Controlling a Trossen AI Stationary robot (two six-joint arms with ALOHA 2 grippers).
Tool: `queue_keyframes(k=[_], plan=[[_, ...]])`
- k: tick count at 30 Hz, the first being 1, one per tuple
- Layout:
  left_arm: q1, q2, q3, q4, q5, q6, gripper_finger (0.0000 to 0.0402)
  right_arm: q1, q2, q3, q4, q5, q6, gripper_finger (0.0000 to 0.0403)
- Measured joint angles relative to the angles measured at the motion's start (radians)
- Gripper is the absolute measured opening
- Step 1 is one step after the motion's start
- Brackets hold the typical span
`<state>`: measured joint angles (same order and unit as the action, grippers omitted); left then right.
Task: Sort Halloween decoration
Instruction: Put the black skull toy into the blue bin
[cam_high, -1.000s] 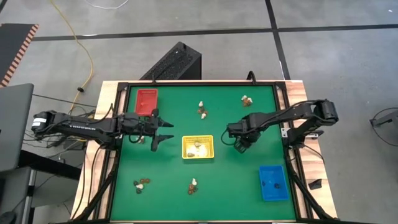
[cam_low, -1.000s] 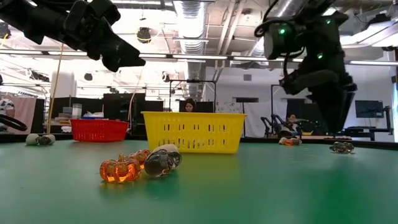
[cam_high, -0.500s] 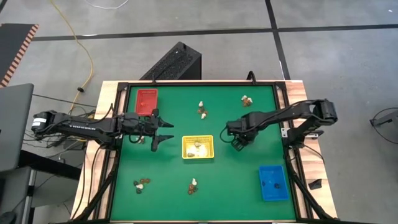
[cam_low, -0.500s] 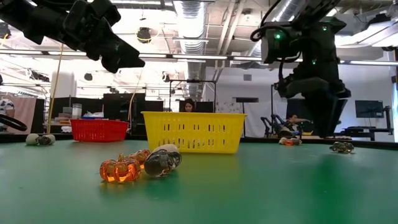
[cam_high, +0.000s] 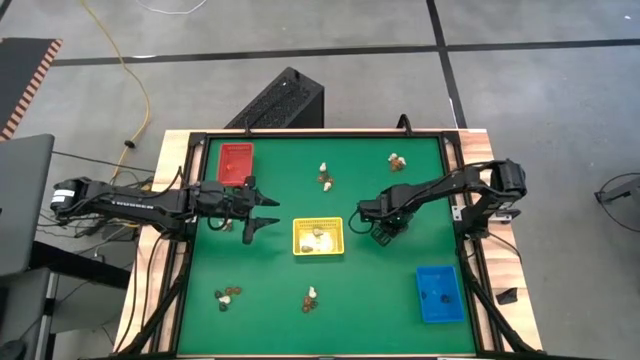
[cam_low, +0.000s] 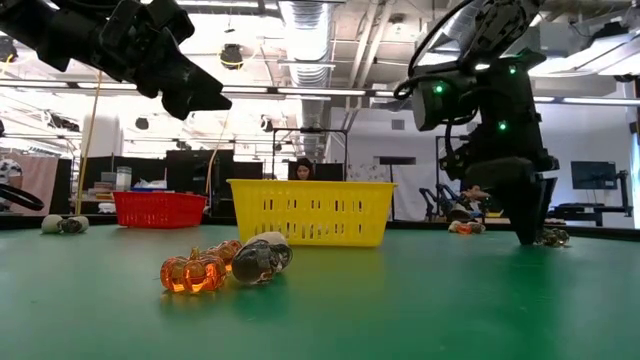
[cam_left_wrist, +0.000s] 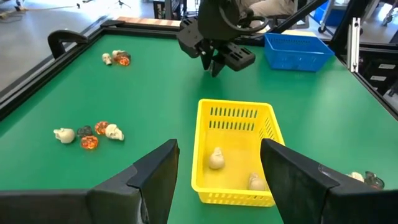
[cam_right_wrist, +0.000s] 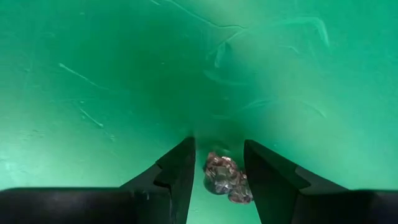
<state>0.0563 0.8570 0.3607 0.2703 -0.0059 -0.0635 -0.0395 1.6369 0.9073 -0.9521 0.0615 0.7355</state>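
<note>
Now the right gripper (cam_right_wrist: 217, 171) holds a small shiny trinket (cam_right_wrist: 224, 178) between its fingers just above the green table (cam_high: 380, 280), and it should carry it slowly over the yellow tray (cam_high: 318, 237), while the left gripper (cam_high: 268, 212) waits partly open nearby.

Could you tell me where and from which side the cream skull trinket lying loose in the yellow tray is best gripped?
Probably from straight above, fingers closing across the rounded sides of the skull trinket. The yellow tray has upright slotted walls all round, so no sideways approach is open, and the trinket sits clear of the walls.
</note>
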Motion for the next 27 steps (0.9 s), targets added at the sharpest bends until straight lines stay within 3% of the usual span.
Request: queue_keyframes(k=[27], plan=[[0.000, 0.000, 0.000, -0.029, -0.002, 0.004, 0.0216, 0.000, -0.040, -0.003, -0.027, -0.040, -0.002, 0.0170]])
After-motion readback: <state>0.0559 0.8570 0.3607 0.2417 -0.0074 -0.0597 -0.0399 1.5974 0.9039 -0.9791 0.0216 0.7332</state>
